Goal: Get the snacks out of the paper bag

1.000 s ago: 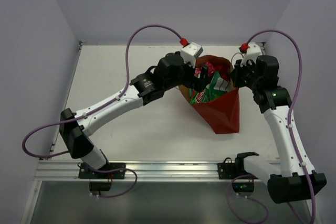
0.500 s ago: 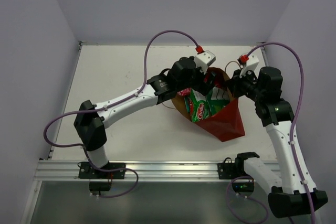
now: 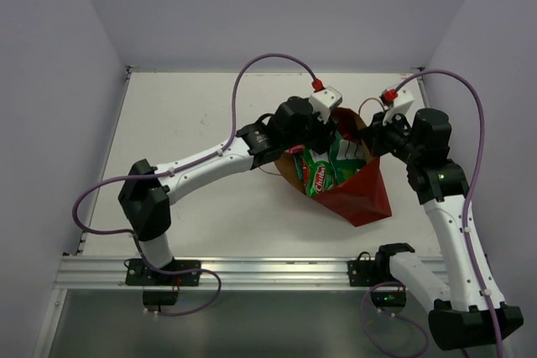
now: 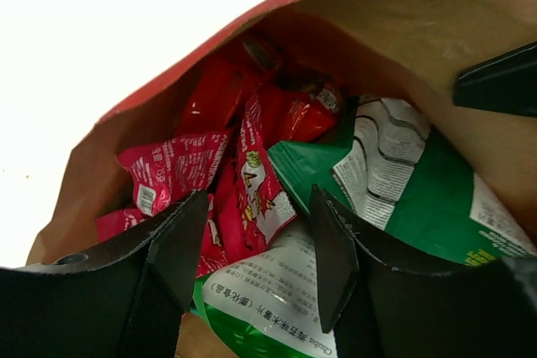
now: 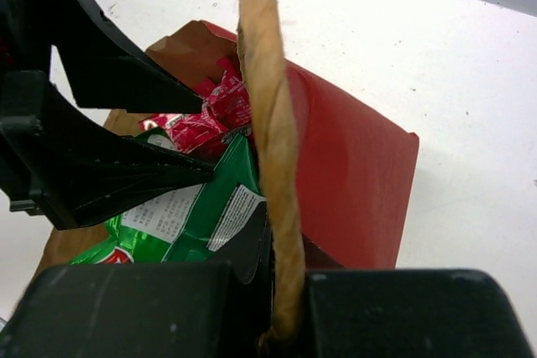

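I see left end effector point(image 4: 256, 207) released, fingers spread inside mouth of paper bag point(image 3: 362, 194), just above snacks point(image 4: 252, 178). Right end effector point(image 5: 281, 308) clenched on bag's rim. Paper bag lies on counter point(image 3: 201, 106) between arms.

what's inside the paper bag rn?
Through the mouth of the paper bag: green chip bags nearest the opening, red packets and a pink-red sachet deeper in. The open left gripper hovers over them. Anything beneath them, and the bag's floor, is covered.
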Tool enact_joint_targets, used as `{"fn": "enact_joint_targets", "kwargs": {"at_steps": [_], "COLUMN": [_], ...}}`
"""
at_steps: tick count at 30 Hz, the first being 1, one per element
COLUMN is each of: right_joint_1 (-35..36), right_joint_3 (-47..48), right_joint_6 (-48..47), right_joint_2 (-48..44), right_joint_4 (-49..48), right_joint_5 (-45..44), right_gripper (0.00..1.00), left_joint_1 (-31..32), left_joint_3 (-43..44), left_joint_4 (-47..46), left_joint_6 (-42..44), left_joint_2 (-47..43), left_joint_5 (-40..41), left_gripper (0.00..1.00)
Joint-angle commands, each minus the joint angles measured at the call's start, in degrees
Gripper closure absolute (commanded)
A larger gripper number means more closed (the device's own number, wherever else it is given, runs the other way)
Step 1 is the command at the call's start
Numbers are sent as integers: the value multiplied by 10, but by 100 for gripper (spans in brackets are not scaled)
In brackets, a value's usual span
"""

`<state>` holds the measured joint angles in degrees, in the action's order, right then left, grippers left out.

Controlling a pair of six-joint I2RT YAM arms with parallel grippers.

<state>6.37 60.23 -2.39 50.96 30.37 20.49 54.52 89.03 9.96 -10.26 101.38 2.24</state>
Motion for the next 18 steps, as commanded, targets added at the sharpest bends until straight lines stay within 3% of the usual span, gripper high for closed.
{"fn": "enact_joint_targets", "kwargs": {"at_steps": [1,7,8,10,11,18], "right_joint_1": [1,2,1,1,1,1], "right_joint_3": [3,3,2,1,-1,1], "right_joint_6": [9,11,12,12,12,15], "right_joint_2": [-15,-18,-20,-22,-24,-27], "right_joint_4": [-86,-87,-86,-88,-89,-90], "right_joint_5": [17,17,17,14,13,-14], "right_gripper": [100,100,100,100,100,100], "left_joint_1": [1,0,0,0,0,-21], "left_joint_3": [-8,7,7,6,9,-21], "left_joint_4": [-20,-20,-25,-32,-30,8], "left_joint_6": [4,0,1,2,6,20], "left_joint_2": [9,19,17,12,9,-115], "left_joint_5": [24,31,31,30,29,56], "left_gripper": [42,67,77,88,99,100]}}
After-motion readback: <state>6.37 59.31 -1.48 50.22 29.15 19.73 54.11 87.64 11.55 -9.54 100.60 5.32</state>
